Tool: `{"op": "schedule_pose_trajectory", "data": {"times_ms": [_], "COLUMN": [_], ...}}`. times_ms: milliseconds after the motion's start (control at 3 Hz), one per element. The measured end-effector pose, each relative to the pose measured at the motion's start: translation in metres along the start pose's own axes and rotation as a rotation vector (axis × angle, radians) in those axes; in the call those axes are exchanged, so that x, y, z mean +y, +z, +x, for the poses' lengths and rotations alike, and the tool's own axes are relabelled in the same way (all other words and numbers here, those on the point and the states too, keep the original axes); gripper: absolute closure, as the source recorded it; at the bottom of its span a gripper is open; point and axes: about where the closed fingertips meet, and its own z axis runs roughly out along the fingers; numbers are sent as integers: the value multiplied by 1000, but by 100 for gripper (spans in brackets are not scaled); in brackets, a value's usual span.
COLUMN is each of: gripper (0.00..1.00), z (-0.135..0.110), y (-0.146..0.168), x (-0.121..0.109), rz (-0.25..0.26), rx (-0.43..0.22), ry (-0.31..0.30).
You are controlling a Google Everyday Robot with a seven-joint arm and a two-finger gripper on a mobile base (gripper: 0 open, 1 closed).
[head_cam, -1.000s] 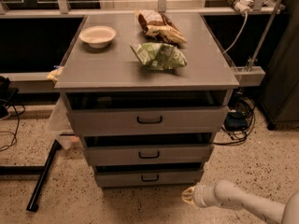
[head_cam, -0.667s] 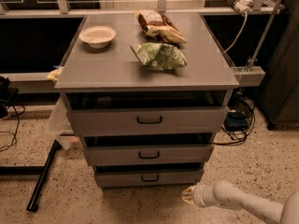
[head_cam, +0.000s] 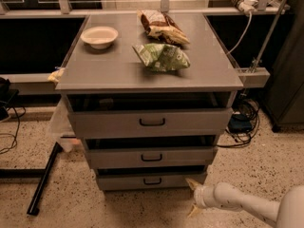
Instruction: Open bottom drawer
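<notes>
The bottom drawer (head_cam: 151, 180) is the narrowest, lowest grey front of the cabinet, with a small black bar handle (head_cam: 152, 180) at its centre; a dark gap shows above it. My gripper (head_cam: 193, 197) is low at the right, just off the drawer's right corner, near the floor. Its two pale fingers are spread apart, one pointing up at the corner (head_cam: 192, 183) and one down (head_cam: 193, 211). It holds nothing.
Above are the mid-sized drawer (head_cam: 152, 157) and the widest top drawer (head_cam: 152, 122). On the cabinet top (head_cam: 109, 70) lie a white bowl (head_cam: 99, 36), a green bag (head_cam: 161, 57) and a brown bag (head_cam: 162, 27). Cables (head_cam: 242, 122) lie at the right, a black bar (head_cam: 43, 179) at the left.
</notes>
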Motion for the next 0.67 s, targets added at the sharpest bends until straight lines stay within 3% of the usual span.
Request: {"op": "schedule_pose_trajectory", "data": {"times_ms": [667], "gripper": [0], "z": [8], "y": [21], "x": [-13], "rz": [12], "rx": [-12], "ry": [-15]}}
